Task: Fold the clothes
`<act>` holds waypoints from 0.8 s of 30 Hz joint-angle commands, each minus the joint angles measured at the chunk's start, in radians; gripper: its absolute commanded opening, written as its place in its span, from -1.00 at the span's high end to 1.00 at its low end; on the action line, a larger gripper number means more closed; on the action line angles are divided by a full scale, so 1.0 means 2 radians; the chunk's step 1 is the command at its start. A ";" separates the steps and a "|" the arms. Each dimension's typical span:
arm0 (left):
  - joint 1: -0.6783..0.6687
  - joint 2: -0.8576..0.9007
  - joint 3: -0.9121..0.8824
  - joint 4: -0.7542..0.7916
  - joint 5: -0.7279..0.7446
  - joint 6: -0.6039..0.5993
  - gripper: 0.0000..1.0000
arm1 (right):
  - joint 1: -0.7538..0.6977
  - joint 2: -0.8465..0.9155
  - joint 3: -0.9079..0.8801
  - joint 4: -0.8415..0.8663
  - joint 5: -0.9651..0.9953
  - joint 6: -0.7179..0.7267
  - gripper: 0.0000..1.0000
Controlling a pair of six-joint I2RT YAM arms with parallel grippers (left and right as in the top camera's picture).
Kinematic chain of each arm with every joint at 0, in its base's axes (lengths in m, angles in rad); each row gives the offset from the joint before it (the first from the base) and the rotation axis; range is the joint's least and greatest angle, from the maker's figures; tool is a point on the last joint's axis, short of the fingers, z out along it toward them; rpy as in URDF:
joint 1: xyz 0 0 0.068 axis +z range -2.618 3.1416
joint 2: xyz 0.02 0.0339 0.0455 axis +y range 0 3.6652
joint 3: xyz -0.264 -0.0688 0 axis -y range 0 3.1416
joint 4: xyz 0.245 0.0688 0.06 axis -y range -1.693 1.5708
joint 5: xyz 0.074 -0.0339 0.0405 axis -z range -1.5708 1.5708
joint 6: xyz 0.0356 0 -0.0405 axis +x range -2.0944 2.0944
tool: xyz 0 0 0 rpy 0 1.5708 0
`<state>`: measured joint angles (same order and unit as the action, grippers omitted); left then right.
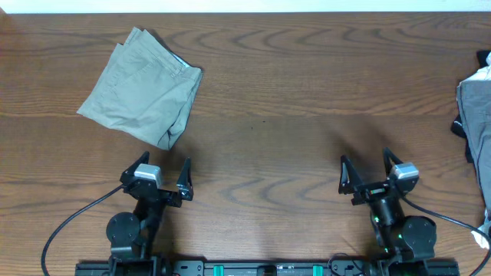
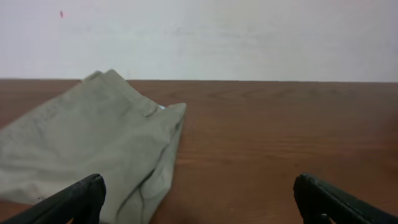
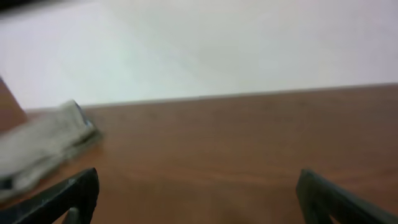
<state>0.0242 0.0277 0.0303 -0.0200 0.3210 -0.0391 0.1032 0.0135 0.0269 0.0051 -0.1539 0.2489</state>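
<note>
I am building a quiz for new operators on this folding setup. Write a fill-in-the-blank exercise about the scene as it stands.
1. The folded khaki garment lies on the table on the robot's ____ side.
2. The left gripper and the right gripper both have their jaws ____.
3. The grey clothes are cut off by the overhead view's ____ edge.

Missing words: left; open; right.

Folded khaki garment (image 1: 142, 96): matt woven cloth, softly creased. Table (image 1: 291, 115): brown wood grain, smooth, with a low sheen.
</note>
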 commanded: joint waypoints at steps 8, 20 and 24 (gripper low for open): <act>-0.002 0.138 0.185 -0.068 -0.021 -0.023 -0.96 | 0.000 0.090 0.089 0.024 -0.008 0.039 -0.99; -0.002 0.541 0.547 -0.383 0.043 -0.010 -0.96 | -0.015 0.540 0.473 -0.297 -0.043 -0.023 -0.98; -0.002 0.613 0.616 -0.450 0.043 0.018 -0.96 | -0.026 0.657 0.603 -0.425 -0.041 -0.071 -0.98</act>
<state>0.0238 1.1946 1.1870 -0.8852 0.3874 -0.0502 0.0792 1.2282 1.1011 -0.7734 -0.2314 0.2058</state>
